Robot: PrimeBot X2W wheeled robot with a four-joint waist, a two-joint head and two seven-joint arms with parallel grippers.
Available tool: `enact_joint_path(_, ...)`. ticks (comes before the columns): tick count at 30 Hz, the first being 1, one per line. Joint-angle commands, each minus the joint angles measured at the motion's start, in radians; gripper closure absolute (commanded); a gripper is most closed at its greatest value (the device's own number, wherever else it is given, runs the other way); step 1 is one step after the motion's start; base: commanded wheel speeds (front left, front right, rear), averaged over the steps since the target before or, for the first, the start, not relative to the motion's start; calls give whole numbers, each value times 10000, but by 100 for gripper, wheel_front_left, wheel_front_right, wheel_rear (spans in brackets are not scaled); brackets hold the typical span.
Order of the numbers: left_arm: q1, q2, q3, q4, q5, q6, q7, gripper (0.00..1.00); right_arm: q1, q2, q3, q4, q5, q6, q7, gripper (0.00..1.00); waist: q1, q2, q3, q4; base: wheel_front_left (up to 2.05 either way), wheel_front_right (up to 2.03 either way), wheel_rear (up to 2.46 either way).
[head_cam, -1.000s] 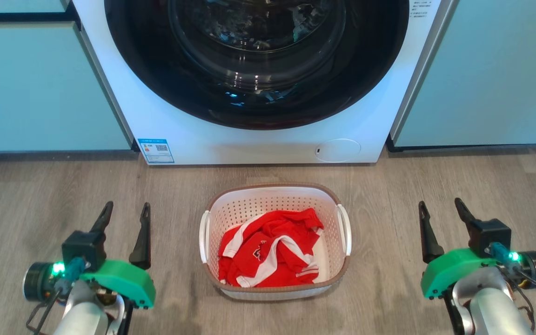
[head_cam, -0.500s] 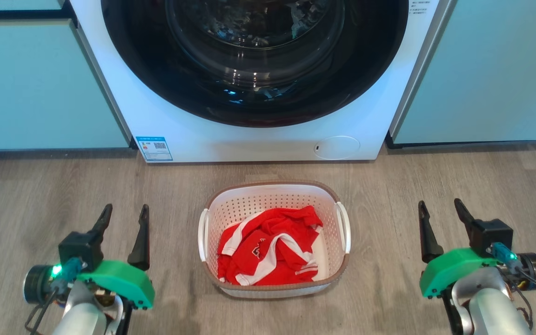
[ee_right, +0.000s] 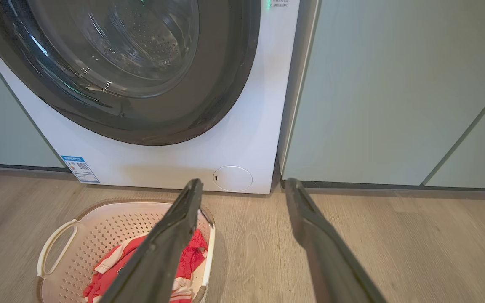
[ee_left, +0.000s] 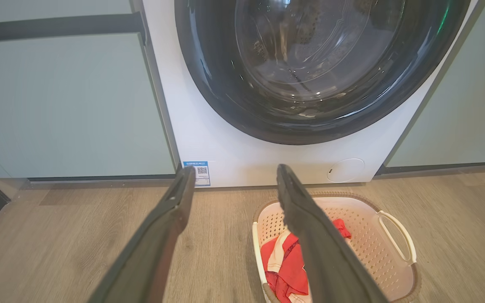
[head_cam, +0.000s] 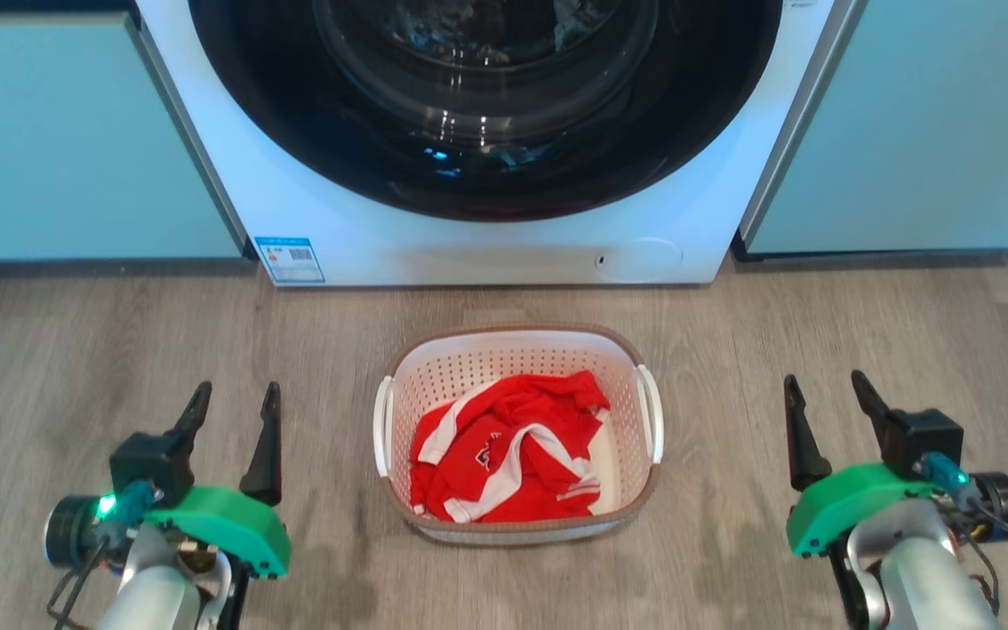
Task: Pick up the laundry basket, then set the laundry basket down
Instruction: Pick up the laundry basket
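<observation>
Head view shifted — perforated white laundry basket (head_cam: 513, 367) holds crumpled red cloth (head_cam: 504, 446).

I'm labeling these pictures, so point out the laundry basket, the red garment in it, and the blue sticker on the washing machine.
laundry basket (head_cam: 513, 359), head view, far inner wall.
red garment (head_cam: 504, 455), head view, middle of the cloth.
blue sticker (head_cam: 290, 260), head view, label's centre.

On wood-look plank floor (head_cam: 75, 350): laundry basket (head_cam: 469, 378) midway between left tool (head_cam: 239, 387) and right tool (head_cam: 824, 379), touching neither; washing machine (head_cam: 486, 254) standing beyond.
</observation>
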Motion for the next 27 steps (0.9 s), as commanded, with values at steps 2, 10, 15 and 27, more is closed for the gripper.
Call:
enact_joint_path(2, -770, 265, 324, -211, -73, -39, -95, 0, -655, -52, 237, -255, -28, -23, -131, 0, 0, 0, 187, -5, 0, 0, 0)
enact_joint_path(10, -1642, 217, 279, 287, -102, -320, -142, 0, -1292, -51, 328, -56, -64, -23, -131, 0, 0, 0, 1160, -79, 0, 0, 0)
enact_joint_path(15, -2351, 158, 289, 721, -92, -541, -180, 0, -1831, -51, 459, 126, -90, -23, -131, 0, 0, 0, 1980, -154, 0, 0, 0)
enact_joint_path(27, -4229, -301, 420, 2030, 59, -1279, -222, 0, -3244, -51, 610, 638, -216, -23, -132, 0, 0, 0, 4082, -101, 0, 0, 0)
